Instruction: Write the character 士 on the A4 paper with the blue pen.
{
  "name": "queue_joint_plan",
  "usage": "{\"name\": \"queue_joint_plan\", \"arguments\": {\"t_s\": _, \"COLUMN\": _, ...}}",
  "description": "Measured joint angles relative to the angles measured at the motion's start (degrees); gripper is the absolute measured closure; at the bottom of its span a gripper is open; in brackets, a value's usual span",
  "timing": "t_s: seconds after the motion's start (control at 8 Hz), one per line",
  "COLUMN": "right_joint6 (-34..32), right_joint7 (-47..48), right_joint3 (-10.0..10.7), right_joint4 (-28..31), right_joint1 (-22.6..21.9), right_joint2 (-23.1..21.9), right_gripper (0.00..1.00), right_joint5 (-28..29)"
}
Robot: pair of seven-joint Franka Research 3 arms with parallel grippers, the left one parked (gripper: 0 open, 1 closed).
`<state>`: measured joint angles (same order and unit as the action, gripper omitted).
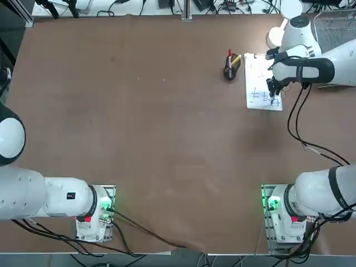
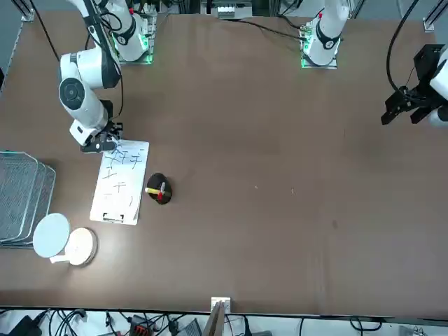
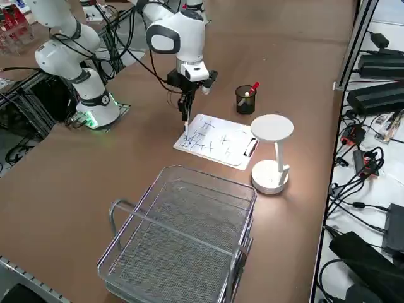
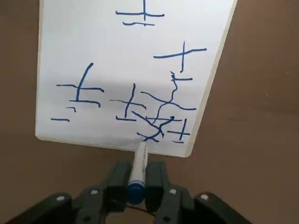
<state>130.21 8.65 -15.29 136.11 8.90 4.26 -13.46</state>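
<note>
Between my right pincer (image 4: 135, 179) fingers, clamped tight, stands the blue pen (image 4: 138, 168), tip touching the A4 paper (image 4: 93, 42) at its near edge. From the side, I judge a stroke underway; next needs steady pressure.

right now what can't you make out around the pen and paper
- Pen tip: whether it touches the paper is unclear; its own barrel hides the tip in the wrist view, and it is too small elsewhere.
- Right gripper: fingers shut on the pen; wrist hides them from above.
- Newest strokes: lost in overlapping scribble.
</note>
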Motion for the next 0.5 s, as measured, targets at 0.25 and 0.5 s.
{"name": "queue_joint_plan", "arguments": {"t_s": 0.25, "right_joint6": -5.1, "right_joint7": -2.7, "right_joint3": -0.1, "right_joint4": -3.1, "right_joint1": 0.0, "right_joint2": -1.3, "right_gripper": 0.79, "right_joint5": 0.0}}
{"name": "queue_joint_plan", "arguments": {"t_s": 0.5, "right_joint6": -10.8, "right_joint7": -5.8, "right_joint3": -0.1, "right_joint4": -8.5, "right_joint1": 0.0, "right_joint2": -2.6, "right_gripper": 0.79, "right_joint5": 0.1}}
